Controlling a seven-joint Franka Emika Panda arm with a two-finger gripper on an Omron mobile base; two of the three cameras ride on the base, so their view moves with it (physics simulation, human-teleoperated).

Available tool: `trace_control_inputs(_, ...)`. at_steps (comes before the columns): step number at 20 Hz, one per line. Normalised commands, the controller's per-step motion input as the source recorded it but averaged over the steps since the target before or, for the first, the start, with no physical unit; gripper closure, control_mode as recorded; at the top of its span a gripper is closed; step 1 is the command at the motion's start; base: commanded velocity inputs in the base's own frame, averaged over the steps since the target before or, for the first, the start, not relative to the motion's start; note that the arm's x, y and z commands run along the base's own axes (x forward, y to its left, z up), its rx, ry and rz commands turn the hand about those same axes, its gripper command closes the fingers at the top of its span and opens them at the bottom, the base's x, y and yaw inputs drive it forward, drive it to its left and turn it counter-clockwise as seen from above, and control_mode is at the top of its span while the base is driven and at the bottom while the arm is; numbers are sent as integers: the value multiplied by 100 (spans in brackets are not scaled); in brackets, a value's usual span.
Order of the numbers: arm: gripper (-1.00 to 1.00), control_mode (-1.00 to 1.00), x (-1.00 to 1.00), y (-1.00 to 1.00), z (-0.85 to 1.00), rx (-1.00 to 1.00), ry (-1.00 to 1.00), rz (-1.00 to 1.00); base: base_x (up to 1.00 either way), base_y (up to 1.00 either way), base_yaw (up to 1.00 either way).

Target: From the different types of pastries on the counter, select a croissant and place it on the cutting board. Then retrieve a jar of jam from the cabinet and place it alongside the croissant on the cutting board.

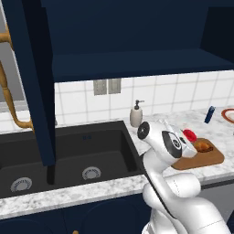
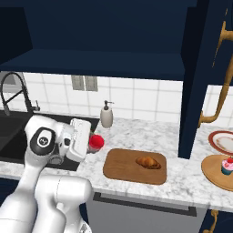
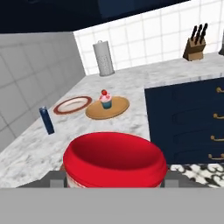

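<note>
Gripper (image 2: 94, 144) clamped on the jar of jam (image 2: 96, 143), held in the air just off the cutting board's (image 2: 119, 167) left edge. Croissant (image 2: 148, 162) lies right of centre on the board.

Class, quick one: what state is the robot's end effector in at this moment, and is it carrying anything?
End effector: closed on the jam jar, carried left of the cutting board.
</note>
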Motion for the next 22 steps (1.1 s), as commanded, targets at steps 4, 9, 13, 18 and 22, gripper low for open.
trace_control_inputs(4, 100, -100, 1, -47, -100, -15, -6, 0, 0, 0, 0)
trace_control_inputs(9, 100, -100, 6, -38, -100, -15, -1, -1, 0, 0, 0)
trace_control_inputs(13, 100, -100, 0, -45, -100, -12, 0, -2, 0, 0, 0)
trace_control_inputs(18, 100, -100, 0, -15, -100, -19, 0, -2, 0, 0, 0)
trace_control_inputs(22, 100, -100, -1, -4, -100, -27, 1, -1, 0, 0, 0)
